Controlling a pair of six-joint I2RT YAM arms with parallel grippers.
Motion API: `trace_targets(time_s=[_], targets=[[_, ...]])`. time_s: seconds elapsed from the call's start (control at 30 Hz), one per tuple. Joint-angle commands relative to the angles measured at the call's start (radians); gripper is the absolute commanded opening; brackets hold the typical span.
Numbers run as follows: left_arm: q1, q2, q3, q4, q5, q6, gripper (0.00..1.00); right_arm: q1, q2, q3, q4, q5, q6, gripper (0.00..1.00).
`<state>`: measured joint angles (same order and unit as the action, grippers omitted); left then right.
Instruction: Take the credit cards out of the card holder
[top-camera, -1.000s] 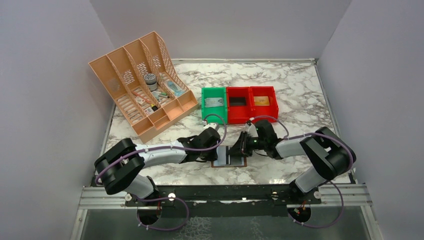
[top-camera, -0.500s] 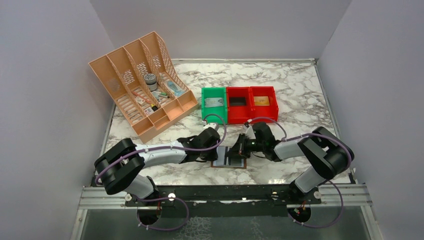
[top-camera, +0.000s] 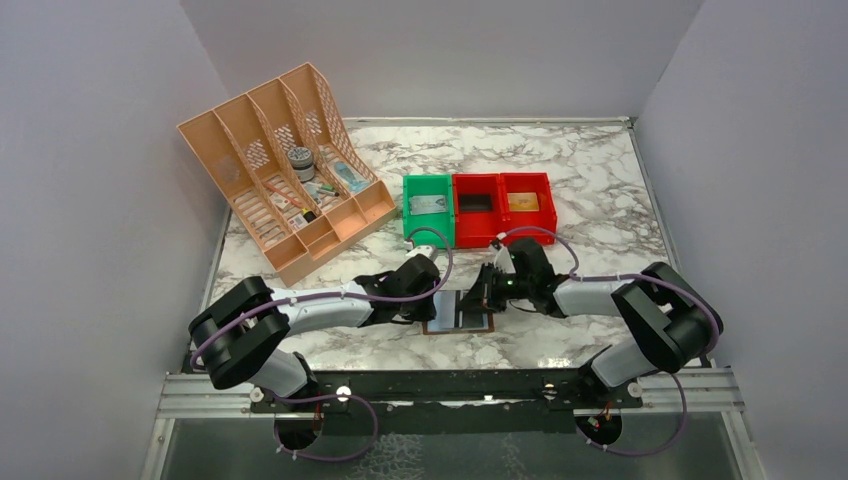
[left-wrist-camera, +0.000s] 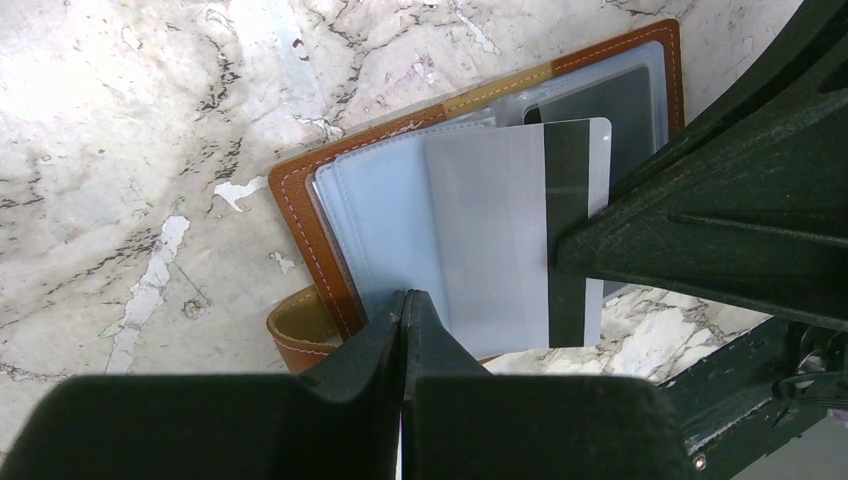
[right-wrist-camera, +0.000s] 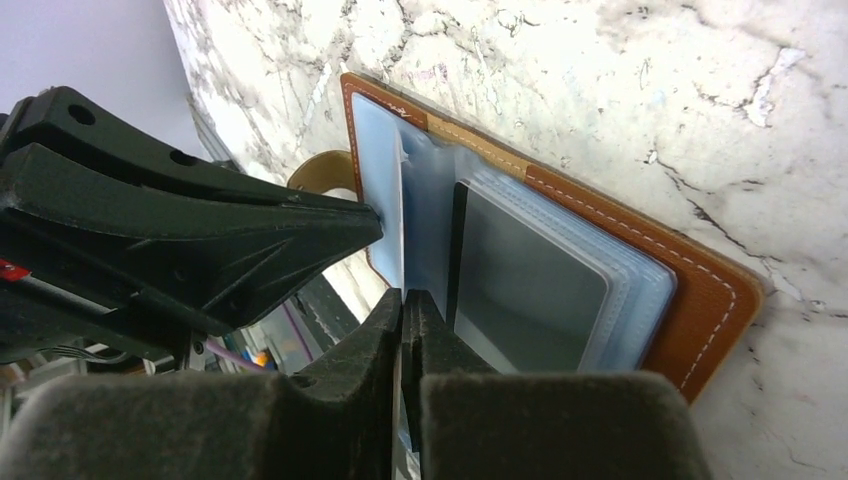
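right pincer (right-wrist-camera: 403, 296) newly clamped on credit card (left-wrist-camera: 500, 220), left pincer (left-wrist-camera: 404, 296) shut (pressing card holder (left-wrist-camera: 300, 200)), both low

The card holder (left-wrist-camera: 297, 230) is stitched brown leather with glossy clear plastic sleeves (left-wrist-camera: 380, 230); the credit card (left-wrist-camera: 500, 230) looks smooth plastic; the worktop (left-wrist-camera: 120, 120) is polished marble-look.
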<state>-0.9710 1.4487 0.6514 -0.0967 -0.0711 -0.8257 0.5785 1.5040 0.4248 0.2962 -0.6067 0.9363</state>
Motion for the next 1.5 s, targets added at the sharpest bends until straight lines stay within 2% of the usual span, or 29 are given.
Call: trace_targets(time_s=[0.0,0.1,0.23,0.67,0.8,0.9,1.23,1.37,1.47], targets=[[-0.006,0.01,-0.011,-0.035,0.016,0.034,0.0,-0.006,-0.001,0.009,0.061,-0.022,0.039,0.09],[-0.008,0.014,-0.009,-0.034,0.015,0.029,0.0,-0.006,0.021,-0.03,0.156,-0.001,0.121,0.14],[-0.009,0.023,-0.01,-0.031,0.018,0.022,0.0,0.001,0.039,-0.088,0.287,0.027,0.2,0.15],[-0.017,0.032,-0.009,-0.019,0.02,0.008,0.0,0.03,0.054,-0.08,0.277,0.034,0.168,0.15],[-0.017,0.026,-0.013,-0.022,0.015,0.008,0.0,0.03,0.015,-0.089,0.234,0.091,0.161,0.07],[-0.017,0.022,-0.016,-0.03,0.009,0.006,0.0,0.03,-0.067,-0.082,0.115,0.165,0.124,0.02],[-0.017,0.006,-0.006,-0.041,-0.015,0.013,0.0,0.026,-0.285,0.0,-0.202,0.26,-0.016,0.01],[-0.018,-0.021,-0.002,-0.044,-0.018,0.016,0.02,0.026,-0.351,0.03,-0.27,0.291,-0.049,0.01],[-0.017,-0.048,0.002,-0.051,-0.026,0.019,0.05,0.026,-0.342,0.04,-0.249,0.251,-0.076,0.01]])
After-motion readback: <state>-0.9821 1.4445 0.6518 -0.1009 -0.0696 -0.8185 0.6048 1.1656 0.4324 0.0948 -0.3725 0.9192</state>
